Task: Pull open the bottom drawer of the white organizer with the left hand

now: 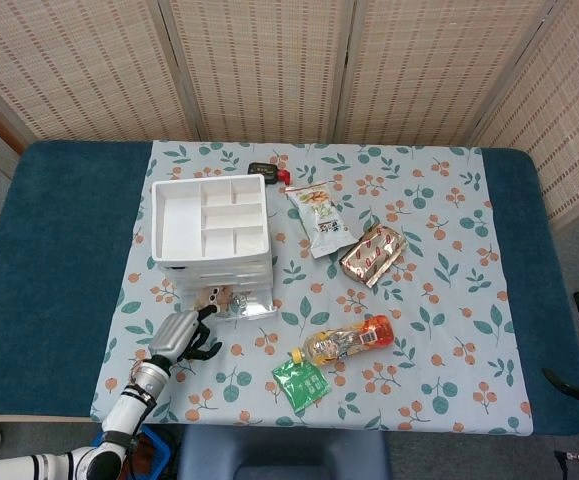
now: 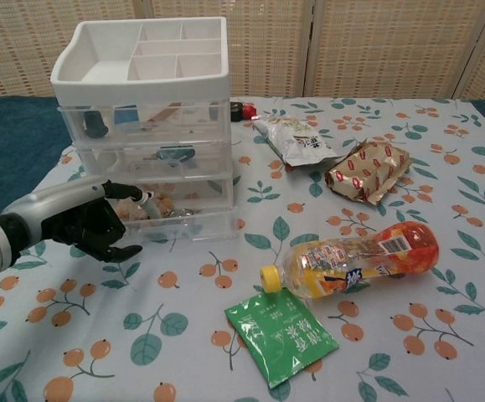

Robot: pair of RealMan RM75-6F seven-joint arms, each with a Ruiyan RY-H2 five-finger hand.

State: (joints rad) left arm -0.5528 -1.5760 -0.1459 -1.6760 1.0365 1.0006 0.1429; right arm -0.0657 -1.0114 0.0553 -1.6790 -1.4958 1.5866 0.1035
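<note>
The white organizer [image 1: 211, 225] [image 2: 141, 75] stands on the floral cloth at the left, with an open tray on top and clear drawers below. Its bottom drawer [image 1: 231, 302] [image 2: 179, 219] juts out a little from the stack, showing small items inside. My left hand [image 1: 184, 335] [image 2: 83, 222] lies low on the cloth in front of the organizer's left side, fingers curled, one fingertip [image 2: 146, 198] hooked on the drawer's front edge. My right hand shows partly at the right edge of the head view.
An orange drink bottle [image 1: 349, 340] [image 2: 355, 255] lies to the right of the drawer, a green sachet [image 1: 301, 383] [image 2: 281, 335] nearer the front edge. A snack packet [image 1: 319, 220] [image 2: 296, 138] and a red-gold wrapper [image 1: 374, 253] [image 2: 369, 170] lie further back right.
</note>
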